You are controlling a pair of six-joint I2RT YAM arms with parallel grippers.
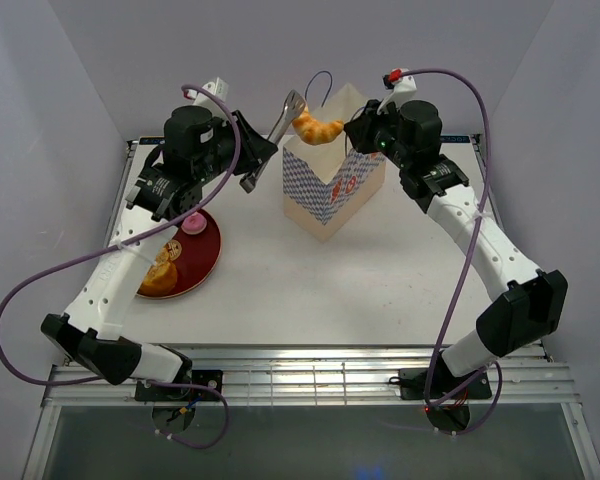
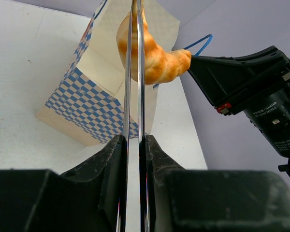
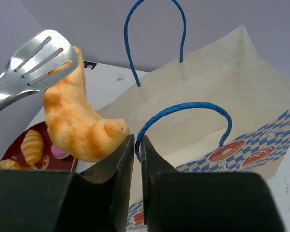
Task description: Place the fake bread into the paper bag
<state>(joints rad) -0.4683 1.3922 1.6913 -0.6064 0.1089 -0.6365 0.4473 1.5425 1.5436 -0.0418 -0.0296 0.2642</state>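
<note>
**Top view:** Your left gripper [image 1: 260, 150] is closed tight around the tongs [image 1: 286, 110], partway along their length. At the far end, the tong blades pinch one croissant [image 1: 318, 127] of the fake bread. It hangs over the open mouth of the paper bag [image 1: 330, 185], near the rim closest to your tool. Your right gripper [image 1: 358, 132] sits at the opposite rim, just beyond the croissant. Back under your left arm lies a dark-red plate [image 1: 208, 262] with more pastries [image 1: 163, 272] on it.

**Left wrist:** The tongs [image 2: 134, 96] run straight out between your fingers [image 2: 111, 159], squeezed almost flat. The croissant [image 2: 159, 60] sticks out to the right of the blades. The bag [image 2: 84, 99] stands below and left of the tips. The black right gripper [image 2: 241, 79] crowds in from the right, almost touching the croissant's end.

**Right wrist:** Your right gripper [image 3: 137, 147] is nearly closed, nipping the lower end of the bag's front handle [image 3: 193, 107]. The bag [image 3: 217, 92] gapes ahead, with the rear handle [image 3: 154, 29] standing beyond. The croissant [image 3: 79, 128] hangs just left of your fingertips, with the slotted tong blade [image 3: 31, 60] above it. The plate [image 3: 12, 150] is lower left.
</note>
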